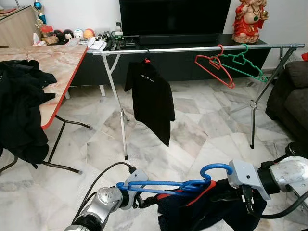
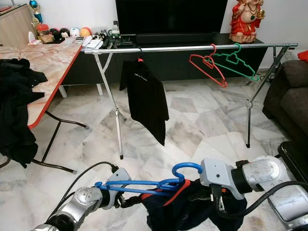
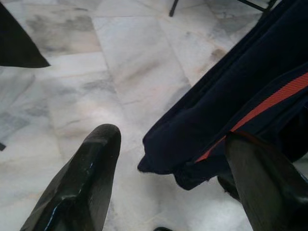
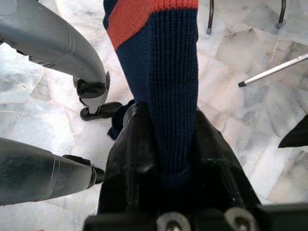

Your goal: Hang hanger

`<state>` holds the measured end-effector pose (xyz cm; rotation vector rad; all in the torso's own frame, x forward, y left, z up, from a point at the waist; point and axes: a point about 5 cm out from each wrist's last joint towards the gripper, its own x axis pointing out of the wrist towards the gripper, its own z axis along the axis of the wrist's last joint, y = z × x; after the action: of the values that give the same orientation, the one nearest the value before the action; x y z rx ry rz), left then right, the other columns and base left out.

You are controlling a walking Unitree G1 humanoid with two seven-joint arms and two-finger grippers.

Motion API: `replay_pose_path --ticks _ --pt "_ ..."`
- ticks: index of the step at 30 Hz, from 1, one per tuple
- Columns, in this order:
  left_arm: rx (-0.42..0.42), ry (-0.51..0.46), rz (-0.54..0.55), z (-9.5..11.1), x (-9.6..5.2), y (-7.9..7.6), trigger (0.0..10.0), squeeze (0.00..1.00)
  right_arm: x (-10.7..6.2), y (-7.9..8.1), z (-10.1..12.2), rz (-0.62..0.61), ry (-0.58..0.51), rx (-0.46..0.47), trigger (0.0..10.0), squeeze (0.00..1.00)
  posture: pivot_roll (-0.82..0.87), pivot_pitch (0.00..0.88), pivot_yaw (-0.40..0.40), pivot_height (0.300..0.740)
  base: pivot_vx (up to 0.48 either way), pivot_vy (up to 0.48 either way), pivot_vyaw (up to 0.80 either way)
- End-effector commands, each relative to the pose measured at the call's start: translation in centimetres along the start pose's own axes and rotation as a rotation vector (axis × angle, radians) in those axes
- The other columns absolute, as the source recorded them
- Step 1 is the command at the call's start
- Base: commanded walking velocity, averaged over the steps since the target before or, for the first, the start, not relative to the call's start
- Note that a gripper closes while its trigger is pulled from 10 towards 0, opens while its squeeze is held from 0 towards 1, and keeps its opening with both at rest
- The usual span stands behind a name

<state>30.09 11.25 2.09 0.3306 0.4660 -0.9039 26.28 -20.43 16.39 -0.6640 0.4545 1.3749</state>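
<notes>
1. Hanger (image 1: 166, 184), blue, held low between both arms in front of the rack (image 1: 192, 48), hook curling up beside the right wrist, a navy garment (image 1: 211, 207) with an orange-red stripe draped below it.
2. Right gripper (image 4: 168, 144) clamped on the knitted navy fabric, cloth running down between its two black fingers.
3. Left gripper (image 3: 168, 192) spread wide, fingers (image 3: 86, 178) apart over the marble floor (image 3: 120, 86), folded navy hem lying between them without a visible pinch.
4. Rack standing well ahead across the room, silver rail level, on crossed legs.
5. Black shirt (image 1: 150, 98) hanging near the rail's left end; red hanger (image 1: 214, 67) and green hanger (image 1: 243, 65) hooked side by side towards the right end, tilted and overlapping.
6. Table (image 1: 53, 62) with a red edge at the left, dark clothes (image 1: 21, 110) heaped over its near corner.
7. Low dark cabinet behind the rack, figurine (image 1: 249, 20) on its right end; sofa (image 1: 291, 96) at far right.
</notes>
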Motion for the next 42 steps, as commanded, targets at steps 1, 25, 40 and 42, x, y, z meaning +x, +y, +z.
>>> replay_pose_path --ticks 1,25,40,42 --pt "0.016 0.016 -0.044 0.2 0.2 -0.3 10.0 0.0 -0.1 -0.5 1.1 -0.013 -0.023 -0.039 0.0 0.0 -0.1 0.045 -0.017 0.74 0.0 0.0 0.0" --pt "-0.005 -0.01 -0.129 0.9 0.8 -1.2 0.0 0.0 0.6 -1.9 2.4 -0.076 -0.062 -0.072 0.0 0.0 -0.1 0.06 -0.023 0.74 0.0 0.0 0.0" --pt "-0.018 -0.029 -0.112 1.0 0.9 -1.2 0.0 0.0 0.7 -2.2 2.5 -0.105 -0.07 -0.072 0.0 0.0 -0.1 0.062 -0.024 0.74 0.0 0.0 0.0" --pt "-0.019 -0.03 -0.105 1.0 0.9 -1.2 0.0 0.0 0.7 -2.2 2.5 -0.107 -0.071 -0.071 0.0 0.0 -0.1 0.062 -0.023 0.74 0.0 0.0 0.0"
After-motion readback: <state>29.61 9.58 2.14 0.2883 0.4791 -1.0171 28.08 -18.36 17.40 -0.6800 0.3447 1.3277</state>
